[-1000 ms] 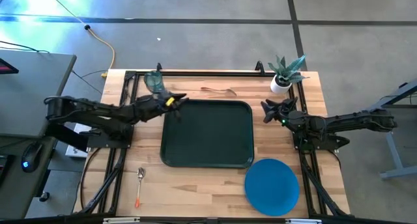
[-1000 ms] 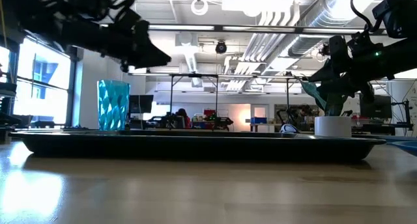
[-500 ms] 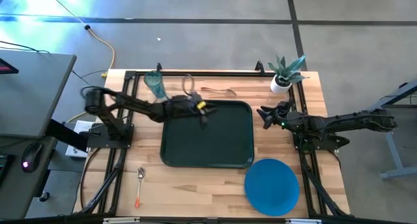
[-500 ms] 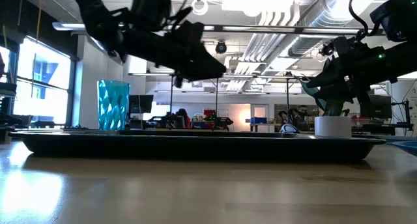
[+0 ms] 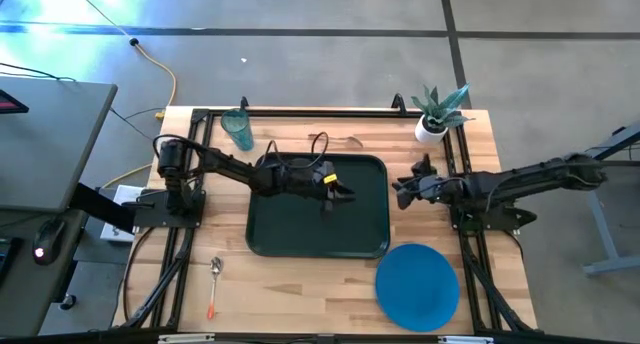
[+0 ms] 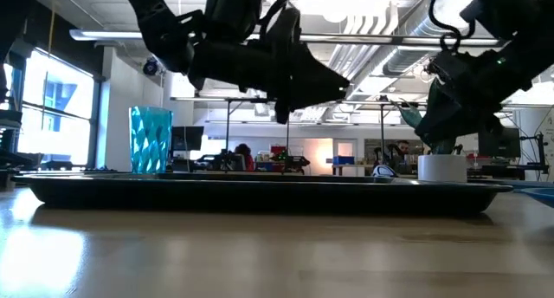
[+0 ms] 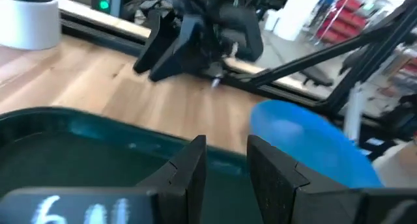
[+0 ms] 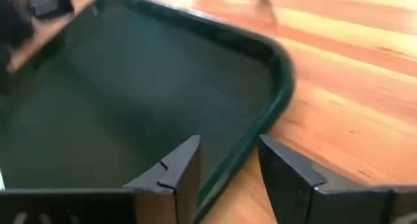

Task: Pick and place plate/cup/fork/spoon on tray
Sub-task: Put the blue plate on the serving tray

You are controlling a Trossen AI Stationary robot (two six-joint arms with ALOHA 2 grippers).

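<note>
Tray (image 5: 300, 229) lies under our left end effector (image 5: 343, 194), fingers parted, empty; right end effector (image 5: 400, 190), also parted, hovers beside its rim, plate (image 5: 418, 285) near it.

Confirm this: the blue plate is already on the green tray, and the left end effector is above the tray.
Not quite. The high view shows the plate on the bare table, off the tray's near right corner. The left end effector is indeed above the tray.

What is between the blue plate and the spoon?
Nothing but bare wood. In the high view, the plate and spoon lie apart on the table, below the tray.
</note>
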